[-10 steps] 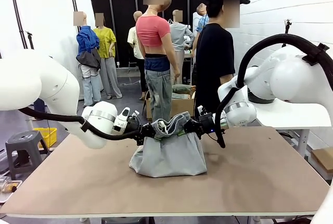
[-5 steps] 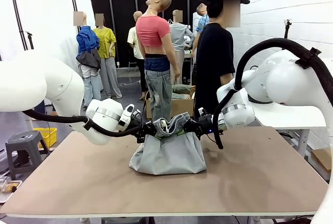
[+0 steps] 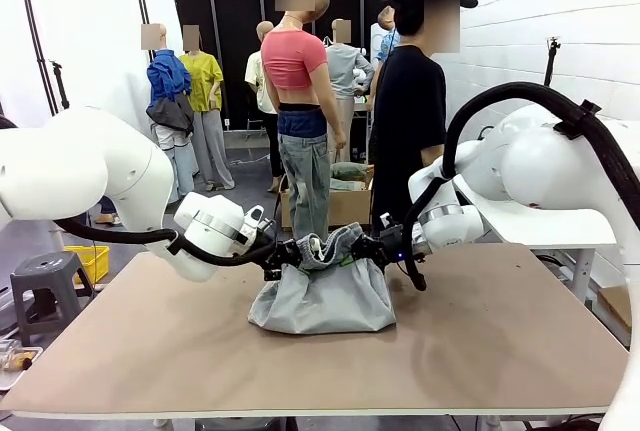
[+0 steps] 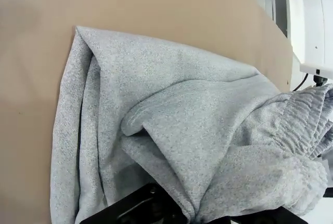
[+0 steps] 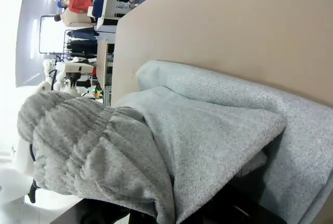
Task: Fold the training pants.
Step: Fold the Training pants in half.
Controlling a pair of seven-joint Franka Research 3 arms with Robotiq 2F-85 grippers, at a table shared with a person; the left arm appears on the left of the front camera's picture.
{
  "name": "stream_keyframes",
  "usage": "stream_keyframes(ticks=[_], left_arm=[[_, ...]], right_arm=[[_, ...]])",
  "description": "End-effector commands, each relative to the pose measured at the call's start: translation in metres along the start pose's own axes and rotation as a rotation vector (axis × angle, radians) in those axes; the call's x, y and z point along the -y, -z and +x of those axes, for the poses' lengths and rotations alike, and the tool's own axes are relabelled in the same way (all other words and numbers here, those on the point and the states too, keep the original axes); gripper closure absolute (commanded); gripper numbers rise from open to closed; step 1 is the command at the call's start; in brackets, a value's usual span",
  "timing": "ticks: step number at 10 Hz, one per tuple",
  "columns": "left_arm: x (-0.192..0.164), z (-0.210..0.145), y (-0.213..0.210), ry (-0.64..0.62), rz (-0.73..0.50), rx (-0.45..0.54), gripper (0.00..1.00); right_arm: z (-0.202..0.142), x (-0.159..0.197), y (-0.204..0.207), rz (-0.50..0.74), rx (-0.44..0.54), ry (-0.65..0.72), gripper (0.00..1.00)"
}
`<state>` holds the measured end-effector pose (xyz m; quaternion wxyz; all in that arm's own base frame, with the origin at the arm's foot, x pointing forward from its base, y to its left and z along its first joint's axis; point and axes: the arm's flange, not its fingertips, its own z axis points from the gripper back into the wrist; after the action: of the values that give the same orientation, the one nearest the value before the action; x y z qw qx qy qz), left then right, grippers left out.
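Front view first: the pants (image 3: 322,296) sit mid-table (image 3: 500,341) as a grey bundle, lower part pooled on the brown surface, the gathered waistband lifted off it and strung between the two arms. The left gripper (image 3: 287,252) comes in from the left and is clamped on the waistband's left end; the right gripper (image 3: 366,247) mirrors it from the other side, pinched on the right end. The band sags a little between them, with a bit of white drawstring showing near the left gripper. A person (image 3: 412,111) in a black shirt and cap stands beyond the far edge, just right of centre, hands not visible. Over to the left wrist view: grey jersey (image 4: 171,130) spreads across the picture, folded over itself in thick layers on the brown table (image 4: 130,0), the ruffled elastic band off to the right. The black fingers (image 4: 138,211) at the bottom edge are mostly buried under cloth, jaws drawn together on the fabric. Right wrist view now: same story, the gathered waistband bunches at the left, smooth cloth (image 5: 218,141) drapes down over the gripper's dark body at the bottom, and a fold lies flat on the table (image 5: 234,26) behind; the jaws are hidden by fabric but closed on it.
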<state>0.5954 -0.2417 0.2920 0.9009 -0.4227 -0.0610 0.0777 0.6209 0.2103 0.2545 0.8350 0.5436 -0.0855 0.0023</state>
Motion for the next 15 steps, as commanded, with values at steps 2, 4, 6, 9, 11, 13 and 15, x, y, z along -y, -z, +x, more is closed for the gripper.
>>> stream_keyframes(ticks=[2, 4, 6, 9, 11, 13, 15], left_arm=[[-0.014, 0.011, -0.012, -0.033, 0.066, 0.028, 0.92], [-0.016, 0.012, -0.012, -0.044, 0.066, 0.044, 0.53], [-0.016, 0.012, -0.015, -0.049, 0.07, 0.061, 0.14], [-0.013, 0.011, -0.031, -0.049, 0.081, 0.095, 0.0], [-0.011, 0.01, -0.051, -0.046, 0.101, 0.147, 0.0], [-0.008, 0.007, -0.078, -0.037, 0.148, 0.228, 0.0], [0.0, 0.002, -0.098, -0.015, 0.147, 0.282, 0.0]], right_arm=[[0.023, 0.007, -0.019, -0.074, 0.079, 0.033, 0.97], [0.023, 0.006, -0.02, -0.084, 0.079, 0.048, 0.58], [0.023, 0.003, -0.024, -0.095, 0.093, 0.047, 0.18], [0.022, -0.002, -0.04, -0.108, 0.13, 0.038, 0.0], [0.022, -0.007, -0.056, -0.126, 0.169, 0.02, 0.0], [0.018, -0.017, -0.075, -0.133, 0.209, -0.015, 0.0], [0.014, -0.029, -0.084, -0.129, 0.236, -0.059, 0.0]])
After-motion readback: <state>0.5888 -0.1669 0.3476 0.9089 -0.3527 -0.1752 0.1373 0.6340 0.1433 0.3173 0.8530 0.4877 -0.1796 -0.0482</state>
